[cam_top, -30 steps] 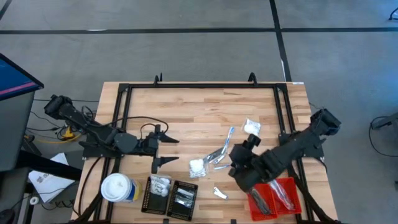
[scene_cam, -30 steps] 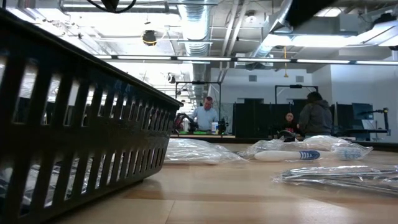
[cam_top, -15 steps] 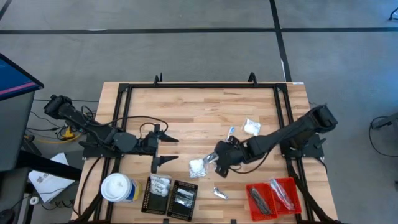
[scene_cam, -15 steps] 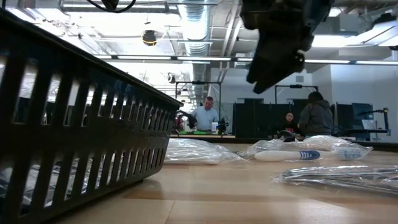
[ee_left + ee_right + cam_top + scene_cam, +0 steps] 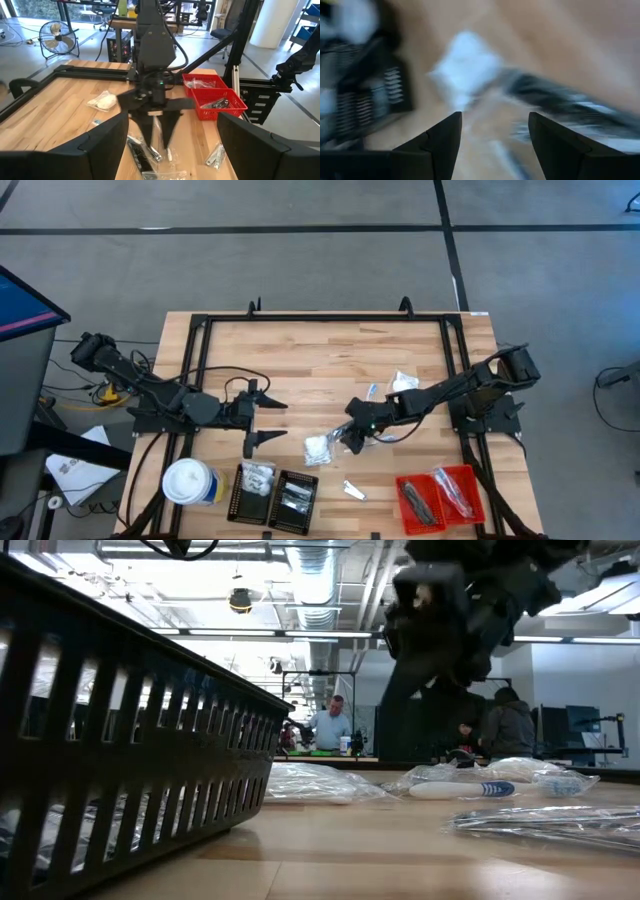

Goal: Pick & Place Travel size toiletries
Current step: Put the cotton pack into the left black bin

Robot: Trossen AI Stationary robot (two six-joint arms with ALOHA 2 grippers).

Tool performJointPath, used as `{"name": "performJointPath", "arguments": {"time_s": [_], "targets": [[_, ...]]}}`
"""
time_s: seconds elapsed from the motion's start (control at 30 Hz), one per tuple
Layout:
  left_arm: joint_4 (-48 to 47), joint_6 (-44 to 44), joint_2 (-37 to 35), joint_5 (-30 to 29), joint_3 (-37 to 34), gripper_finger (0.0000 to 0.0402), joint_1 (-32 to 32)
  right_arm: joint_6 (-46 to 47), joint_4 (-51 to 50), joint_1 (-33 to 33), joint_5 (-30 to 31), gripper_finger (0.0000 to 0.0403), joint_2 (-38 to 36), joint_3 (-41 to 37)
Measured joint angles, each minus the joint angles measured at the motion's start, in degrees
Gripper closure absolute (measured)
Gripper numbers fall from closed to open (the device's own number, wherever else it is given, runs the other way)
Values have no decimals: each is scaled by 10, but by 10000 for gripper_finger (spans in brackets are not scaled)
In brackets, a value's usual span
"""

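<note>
While blurred, right gripper [image 5: 352, 437] spread — seemingly over white packet [image 5: 318, 447]

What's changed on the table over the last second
The right arm swung from above the red tray toward the table's middle; its open, empty end effector now hangs over the loose packets beside the white puffy packet. Nothing was gripped or released. The left end effector, black tray and canister stayed put.
</note>
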Motion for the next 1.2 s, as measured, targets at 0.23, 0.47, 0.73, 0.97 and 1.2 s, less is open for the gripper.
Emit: {"name": "performJointPath", "arguments": {"time_s": [0.23,0.47,0.73,0.97,1.2], "targets": [[2,0,0,0,0,105,0,0,54,1,-12,180,0,-14],[5,0,0,0,0,105,0,13,96,-15,-12,180,39,-13],[5,0,0,0,0,105,0,15,131,-20,-36,180,95,-4],[5,0,0,0,0,105,0,-4,132,-21,-49,180,140,40],[5,0,0,0,0,105,0,-26,131,-18,-67,180,169,74]]}}
